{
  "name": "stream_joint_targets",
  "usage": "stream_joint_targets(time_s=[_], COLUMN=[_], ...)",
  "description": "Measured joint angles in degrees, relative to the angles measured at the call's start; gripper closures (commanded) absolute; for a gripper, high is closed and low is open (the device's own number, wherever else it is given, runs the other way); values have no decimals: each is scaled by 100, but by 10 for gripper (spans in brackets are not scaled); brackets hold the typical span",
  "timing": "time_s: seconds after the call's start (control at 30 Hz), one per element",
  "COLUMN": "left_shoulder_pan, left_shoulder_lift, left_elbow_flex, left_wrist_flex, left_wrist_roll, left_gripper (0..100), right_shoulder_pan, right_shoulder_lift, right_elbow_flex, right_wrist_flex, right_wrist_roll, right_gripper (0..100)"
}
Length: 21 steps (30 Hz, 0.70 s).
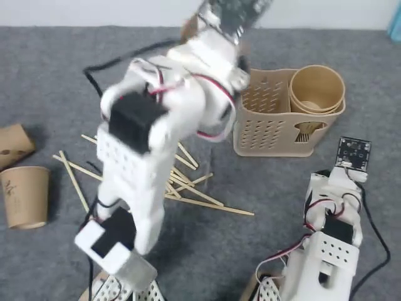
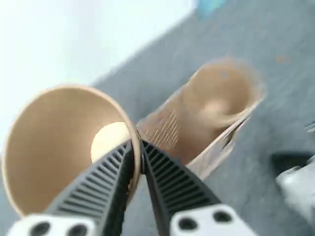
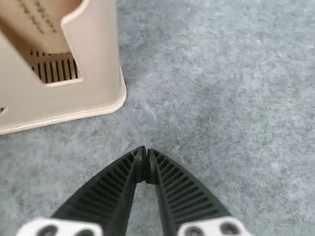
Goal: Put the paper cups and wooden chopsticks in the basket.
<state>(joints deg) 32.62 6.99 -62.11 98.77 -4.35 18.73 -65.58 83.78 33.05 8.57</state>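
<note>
Your left gripper (image 2: 137,142) is holding a tan paper cup (image 2: 54,142).
Its fingers (image 2: 110,172) are pinching the rim; your right gripper (image 3: 145,150) is hanging closed just near of the beige slotted plastic basket (image 3: 93,73).

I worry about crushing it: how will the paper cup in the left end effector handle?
The paper cup is pinched by one thin wall at its rim in the left end effector, so it probably dents rather than breaks. It looks empty, so likely light; held at one side, it may swing or slip.
</note>
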Motion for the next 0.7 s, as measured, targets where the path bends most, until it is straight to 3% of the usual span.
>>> stream_joint_targets(time_s=[0.2, 0.53, 0.7], left_shoulder_pan=[932, 1055, 1046], left_shoulder_lift=[9, 1134, 1978], left_elbow_flex=[-387, 9, 35], left_wrist_flex=[-422, -2163, -2497], left_wrist_roll=[-475, -519, -519], left_gripper=[989, 989, 989], right_shoulder_pan=[18, 18, 18], right_shoulder_lift=[0, 0, 0], right_elbow_flex=[0, 0, 0], right_wrist_flex=[-18, -18, -132], right_wrist_roll=[0, 0, 0], right_gripper=[983, 983, 983])
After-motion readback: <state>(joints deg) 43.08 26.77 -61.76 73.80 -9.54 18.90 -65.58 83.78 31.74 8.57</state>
